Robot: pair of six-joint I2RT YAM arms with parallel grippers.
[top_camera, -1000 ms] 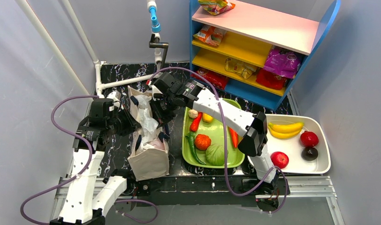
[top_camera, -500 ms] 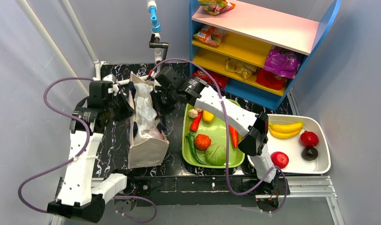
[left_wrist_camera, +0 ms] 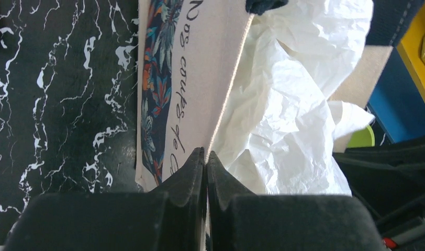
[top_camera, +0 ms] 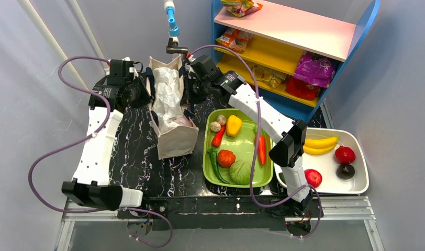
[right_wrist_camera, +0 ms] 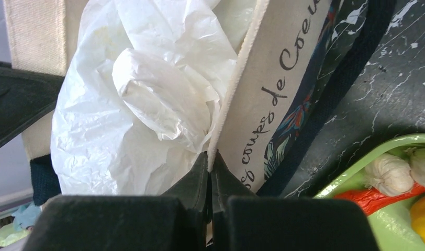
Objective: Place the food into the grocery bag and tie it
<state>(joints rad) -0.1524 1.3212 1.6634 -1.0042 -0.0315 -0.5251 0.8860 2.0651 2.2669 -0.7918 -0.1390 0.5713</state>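
Bright, even, diffuse light from overhead in every view. Shadows soft and faint on black white-veined marble tabletop (top_camera: 132,157). Top view sharp throughout. In wrist views crinkled white translucent plastic bag (left_wrist_camera: 289,104) nearly blown out, folds shaded pale grey. Nearest foreground there dark, slightly soft.

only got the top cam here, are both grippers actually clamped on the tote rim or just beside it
observer: left wrist view shows the left gripper shut on the rim of the canvas tote, cloth pinched between the fingers.
operator: and the right
observer: the right gripper is shut on the other rim, by printed lettering on that side panel.
operator: any food inside
observer: none showing; crumpled white plastic fills the opening, and anything under it is hidden.
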